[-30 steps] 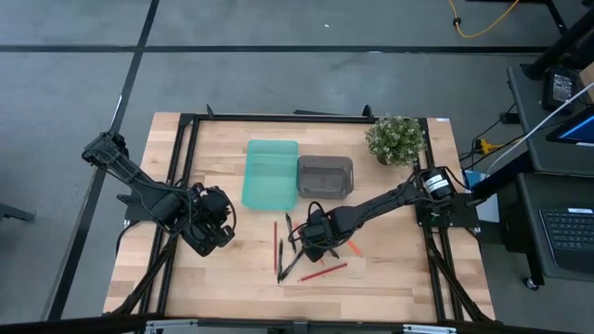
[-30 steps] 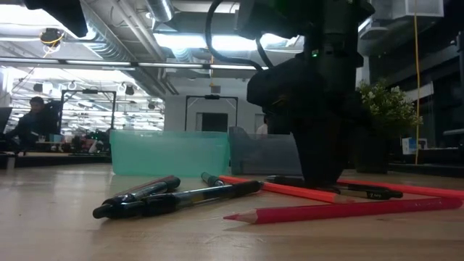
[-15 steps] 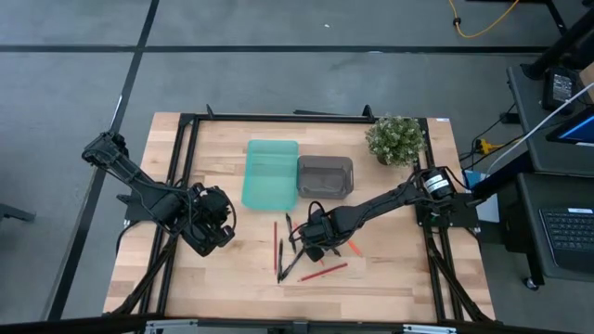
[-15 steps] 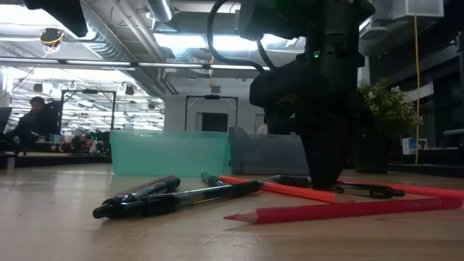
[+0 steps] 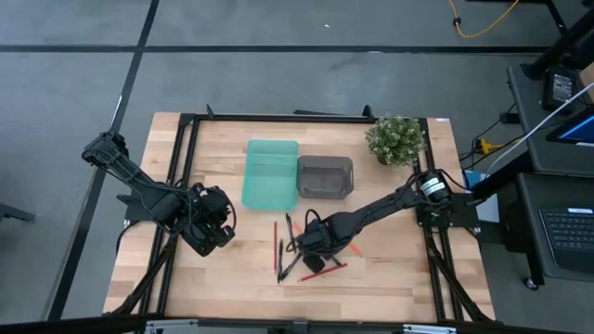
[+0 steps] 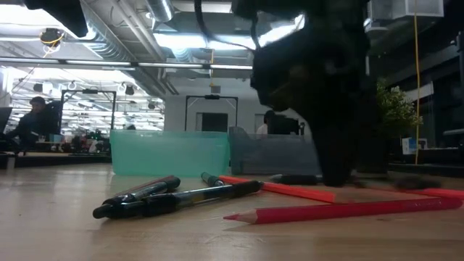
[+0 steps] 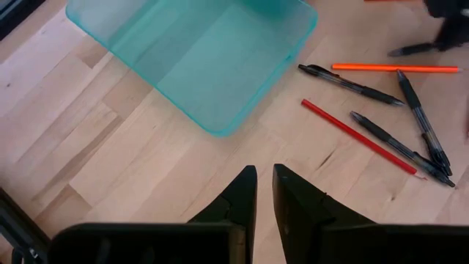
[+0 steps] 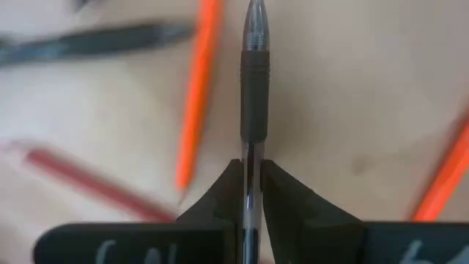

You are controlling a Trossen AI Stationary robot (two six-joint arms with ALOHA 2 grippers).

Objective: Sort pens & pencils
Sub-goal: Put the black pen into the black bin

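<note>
From above, the table (image 5: 223, 278) shows the teal tray (image 5: 270, 173) beside the grey tray (image 5: 325, 176), with pens and pencils (image 5: 295, 255) scattered just in front. The right wrist view shows the right gripper (image 8: 251, 170) pinching a black pen (image 8: 254, 81). The left gripper (image 7: 264, 183), nearly closed and empty, waits left of the teal tray

Robotics lab in an open-plan office hall: exposed ceiling pipes (image 6: 109, 43), strip lights, distant workstations with a seated person (image 6: 29, 119), taped concrete floor (image 5: 74, 56).
</note>
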